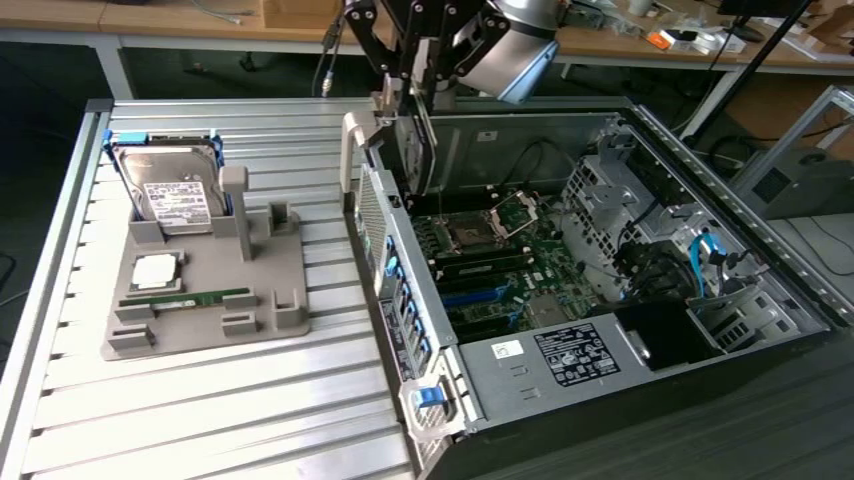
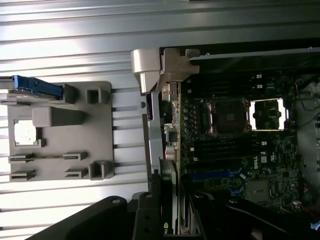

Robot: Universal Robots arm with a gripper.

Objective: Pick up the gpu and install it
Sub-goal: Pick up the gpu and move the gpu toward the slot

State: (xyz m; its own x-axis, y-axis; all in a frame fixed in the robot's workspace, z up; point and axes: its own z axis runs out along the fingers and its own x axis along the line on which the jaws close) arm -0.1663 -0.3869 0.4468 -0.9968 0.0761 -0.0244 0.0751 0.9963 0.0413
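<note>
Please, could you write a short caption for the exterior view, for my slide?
The claw holds the gpu on edge over the open computer case.

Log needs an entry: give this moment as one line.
stage: install | fingers: shut on gpu | gpu: upright, over motherboard, near case rear wall | tray: hard drive, memory stick

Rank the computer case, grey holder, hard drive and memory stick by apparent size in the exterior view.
1. computer case
2. grey holder
3. hard drive
4. memory stick, nearer the camera than the drive yet clearly smaller
</note>
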